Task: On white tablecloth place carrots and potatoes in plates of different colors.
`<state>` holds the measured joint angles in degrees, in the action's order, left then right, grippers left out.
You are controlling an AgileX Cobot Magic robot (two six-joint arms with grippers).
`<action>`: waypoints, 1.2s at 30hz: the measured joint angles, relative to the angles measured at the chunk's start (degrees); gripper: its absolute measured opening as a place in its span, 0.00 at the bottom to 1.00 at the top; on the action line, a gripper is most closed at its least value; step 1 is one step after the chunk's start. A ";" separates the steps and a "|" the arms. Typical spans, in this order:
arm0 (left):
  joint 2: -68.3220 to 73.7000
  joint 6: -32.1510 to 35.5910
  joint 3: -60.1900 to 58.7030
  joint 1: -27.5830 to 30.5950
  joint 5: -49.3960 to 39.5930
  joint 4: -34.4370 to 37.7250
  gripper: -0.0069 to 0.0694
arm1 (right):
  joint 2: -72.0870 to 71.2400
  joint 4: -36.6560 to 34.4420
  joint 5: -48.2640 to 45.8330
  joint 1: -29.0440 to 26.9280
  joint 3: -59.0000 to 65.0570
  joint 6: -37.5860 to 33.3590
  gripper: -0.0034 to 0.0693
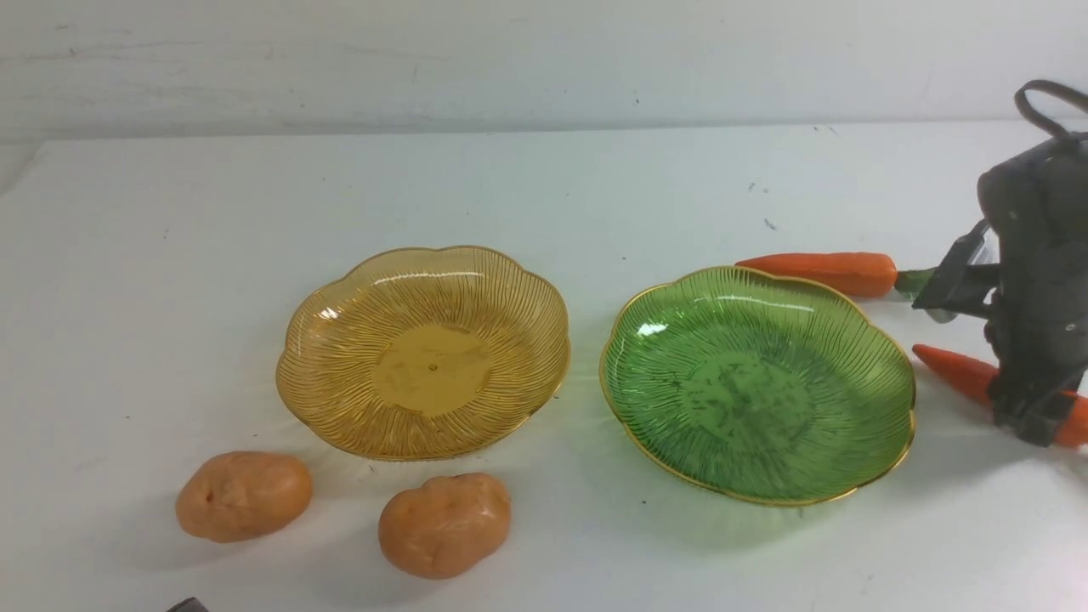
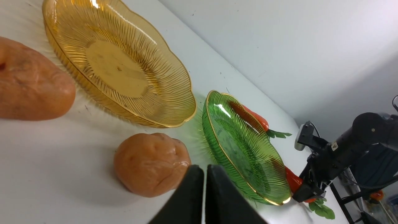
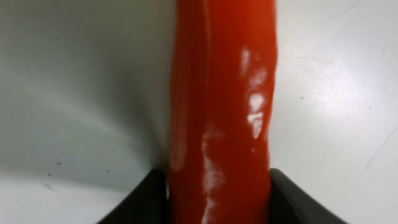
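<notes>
1. The right gripper reaches in from the right side of the white tablecloth, with the wrist bent so that the hand points steeply down at the cloth.
2. Its fingers stand on either side of the nearer carrot, drawn in against its flanks. The hand grips the thick part of the body, and the carrot lies flat on the cloth.
3. That carrot's tip sticks out of the hand to its left, towards the green plate, which sits just beside the hand on that side.
4. The farther carrot lies beyond the hand and to its left, behind the green plate's rim.
5. The amber plate sits well off to the hand's left, past the green one.
6. The left gripper hangs well above the cloth with its fingers pressed together and nothing between them.
7. One potato lies below and ahead of its fingertips. The other potato is farther out, beside the amber plate.
</notes>
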<state>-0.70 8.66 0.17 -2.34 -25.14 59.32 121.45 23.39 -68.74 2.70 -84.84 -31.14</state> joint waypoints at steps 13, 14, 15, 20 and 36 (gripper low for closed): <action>0.00 0.57 0.17 0.00 0.26 0.00 0.09 | -20.08 -11.67 -1.64 1.10 0.12 7.65 0.51; 0.00 0.73 0.46 0.00 0.39 0.00 0.09 | -21.13 -16.81 -1.66 1.96 0.12 7.58 0.51; 0.00 0.80 0.46 0.00 0.36 0.00 0.09 | -21.13 -17.67 -1.66 1.96 0.12 7.58 0.51; 0.00 1.09 4.06 0.00 1.74 0.00 0.09 | -20.70 -29.31 1.54 7.60 0.12 5.83 0.51; 22.67 4.40 18.63 0.05 -6.46 -3.46 0.09 | -9.95 -24.55 13.61 17.59 0.31 10.13 0.88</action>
<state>21.97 13.06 18.80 -2.29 -31.60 55.86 111.50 -1.16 -55.12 20.30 -84.54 -21.00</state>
